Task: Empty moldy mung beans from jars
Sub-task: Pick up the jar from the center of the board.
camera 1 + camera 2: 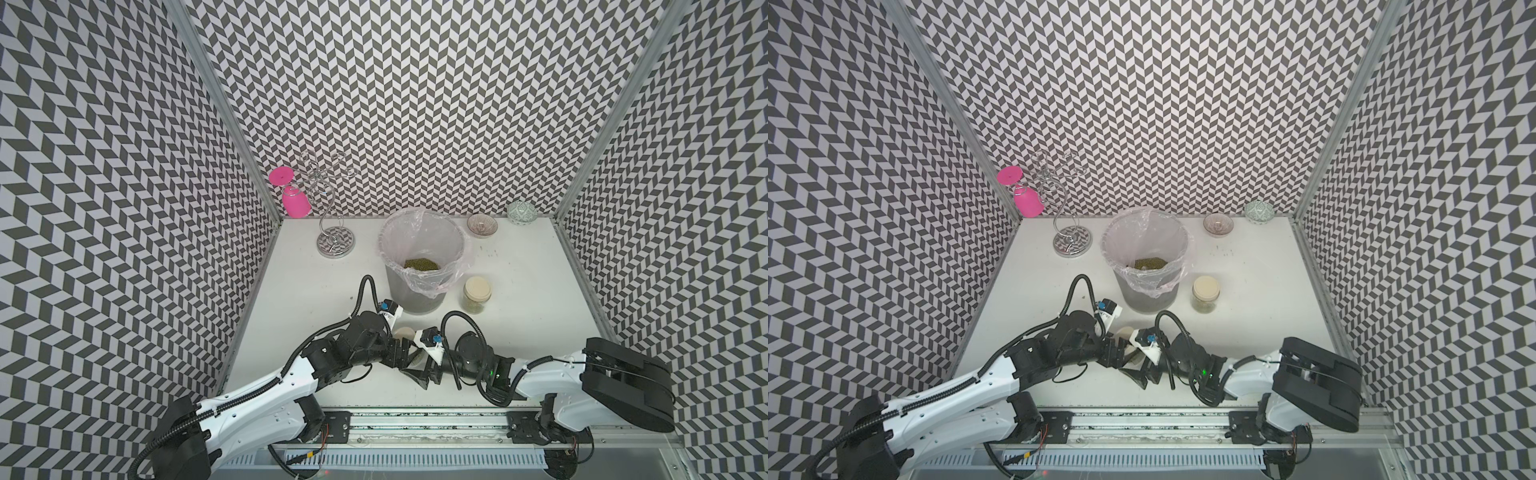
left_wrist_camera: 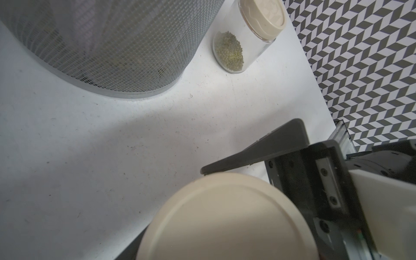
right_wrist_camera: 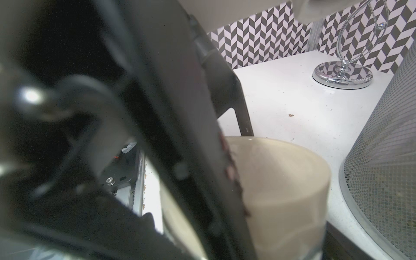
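Both arms meet at the front middle of the white counter (image 1: pixel 519 332), over the near jar (image 1: pixel 403 333), whose round cream lid (image 2: pixel 225 216) fills the lower part of the left wrist view. The left hand (image 1: pixel 402 351) comes in from the left and appears to be closed on this jar below the lid. Its own fingers are hidden under the lid, so the contact itself cannot be seen. The right hand (image 1: pixel 420 365) reaches in from the opposite side with its jaws spread wide at lid height. One dark finger (image 2: pixel 258 148) lies just beside the lid's rim, and whether it touches cannot be told. The arms cover the glass of the near jar, so its contents are not visible. The far jar (image 1: pixel 477 295) stands upright with its lid on, just to the right of the mesh bin (image 1: pixel 415 299), with a shallow layer of green beans (image 2: pixel 229 50) at its bottom. In both top views a heap of beans (image 1: pixel 421 264) lies in the bin's clear plastic liner. At the back right of the counter are two patterned bowls (image 1: pixel 482 225). At the back left, a chrome wire stand (image 1: pixel 336 243) has a pink glass (image 1: pixel 296 203) hanging upside down from it.
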Motion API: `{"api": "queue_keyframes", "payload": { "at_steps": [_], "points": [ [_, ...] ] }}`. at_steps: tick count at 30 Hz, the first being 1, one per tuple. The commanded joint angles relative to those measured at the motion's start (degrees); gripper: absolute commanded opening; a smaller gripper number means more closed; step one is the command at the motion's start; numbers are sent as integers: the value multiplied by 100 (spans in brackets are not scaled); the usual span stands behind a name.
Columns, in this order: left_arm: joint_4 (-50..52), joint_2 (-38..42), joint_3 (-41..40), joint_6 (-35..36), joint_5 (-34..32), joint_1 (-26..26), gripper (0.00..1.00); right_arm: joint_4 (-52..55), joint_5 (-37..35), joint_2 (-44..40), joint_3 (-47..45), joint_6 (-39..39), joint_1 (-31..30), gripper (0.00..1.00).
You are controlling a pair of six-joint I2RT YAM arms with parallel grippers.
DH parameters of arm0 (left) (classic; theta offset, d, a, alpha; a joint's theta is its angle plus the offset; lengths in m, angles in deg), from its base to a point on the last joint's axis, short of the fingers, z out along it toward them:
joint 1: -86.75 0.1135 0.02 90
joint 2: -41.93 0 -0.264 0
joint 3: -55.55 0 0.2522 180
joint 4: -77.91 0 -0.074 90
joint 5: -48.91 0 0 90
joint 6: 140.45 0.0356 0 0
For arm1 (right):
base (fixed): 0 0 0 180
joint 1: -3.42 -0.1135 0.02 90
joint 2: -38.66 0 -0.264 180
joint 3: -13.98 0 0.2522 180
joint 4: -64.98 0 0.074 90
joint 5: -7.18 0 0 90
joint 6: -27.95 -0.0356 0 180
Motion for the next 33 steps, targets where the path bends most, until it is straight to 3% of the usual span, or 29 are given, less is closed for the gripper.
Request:
{"api": "queue_keyframes", "payload": {
  "at_steps": [1, 9, 16, 26, 33],
  "points": [
    [-815, 143, 56, -99, 209, 29, 73, -202, 341, 100, 206, -52, -48, 92],
    [-733, 317, 22, -118, 126, 48, 75, -314, 376, 68, 127, -219, -51, 74],
    [-733, 599, -34, -79, 66, 53, 100, -389, 591, -3, 138, -359, -44, 67],
    [-443, 1363, -149, 353, -70, 57, 100, -394, 747, -390, 18, -641, -35, 66],
    [-1166, 1998, -463, 687, 1016, 502, 100, -185, 1150, -1048, -150, -839, 258, 66]
  ]
}}
